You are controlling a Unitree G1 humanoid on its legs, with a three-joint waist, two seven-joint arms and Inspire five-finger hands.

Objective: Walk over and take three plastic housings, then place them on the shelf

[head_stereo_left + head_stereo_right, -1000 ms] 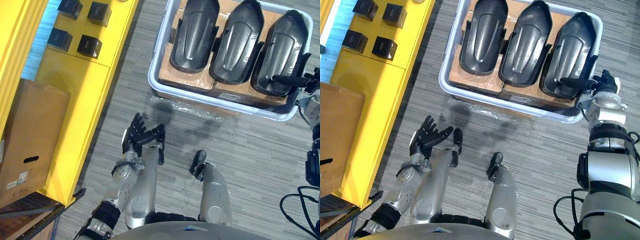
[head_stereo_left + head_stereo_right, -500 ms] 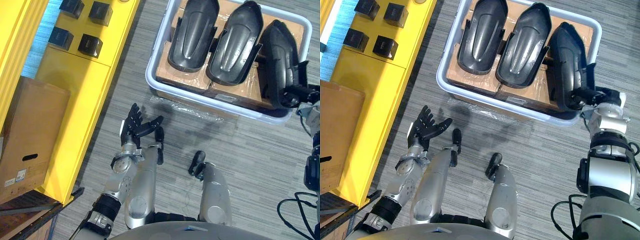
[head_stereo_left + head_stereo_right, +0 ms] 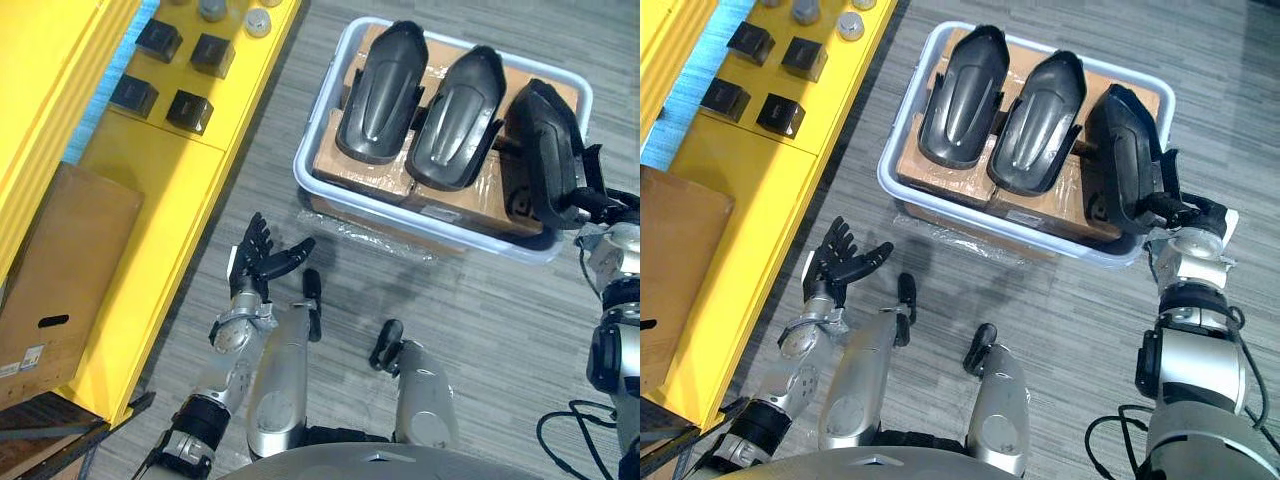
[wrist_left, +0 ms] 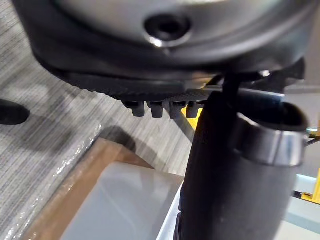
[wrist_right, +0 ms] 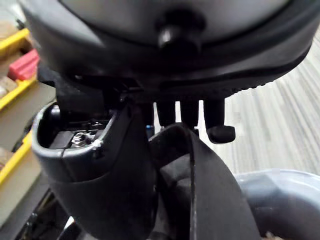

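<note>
A factory or warehouse work floor: yellow shelving (image 3: 150, 200) of painted metal runs along one side, its deck set with small black blocks (image 3: 190, 108) and grey round parts (image 3: 258, 22), a plain cardboard box (image 3: 60, 270) on a lower level. On the grey striped industrial flooring (image 3: 500, 330) stands a pale plastic tote (image 3: 303, 172) in which three dark plastic housings (image 3: 462, 118) lie on film-wrapped cartons (image 3: 360, 172), stock handled in bulk rather than goods on display.
</note>
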